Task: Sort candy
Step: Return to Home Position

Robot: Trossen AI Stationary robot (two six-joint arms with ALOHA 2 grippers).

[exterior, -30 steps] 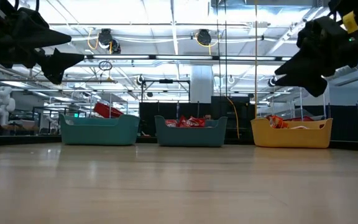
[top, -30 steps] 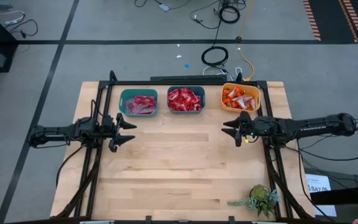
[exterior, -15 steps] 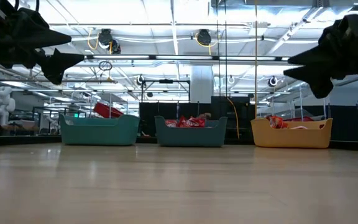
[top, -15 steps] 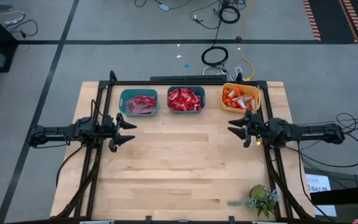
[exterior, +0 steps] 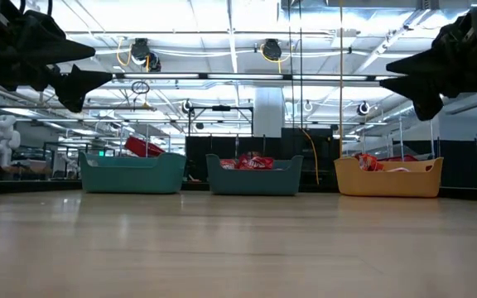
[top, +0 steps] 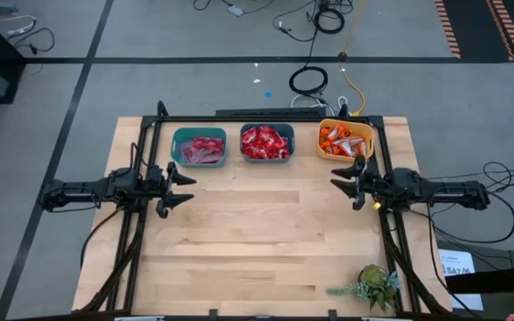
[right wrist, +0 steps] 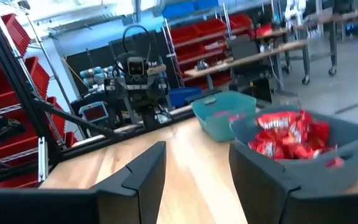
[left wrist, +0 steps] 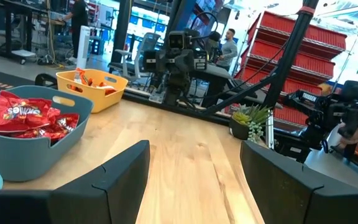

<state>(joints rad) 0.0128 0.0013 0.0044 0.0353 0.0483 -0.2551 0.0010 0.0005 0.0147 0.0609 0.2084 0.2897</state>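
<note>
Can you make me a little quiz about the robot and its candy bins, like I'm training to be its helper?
1. True or false: the yellow bin holds orange candy.
2. The middle teal bin holds candy of which colour? A) red B) orange C) green
3. What are the left gripper and the right gripper holding?
Key: 1 true. 2 A. 3 nothing; both are open and empty, above the table.
</note>
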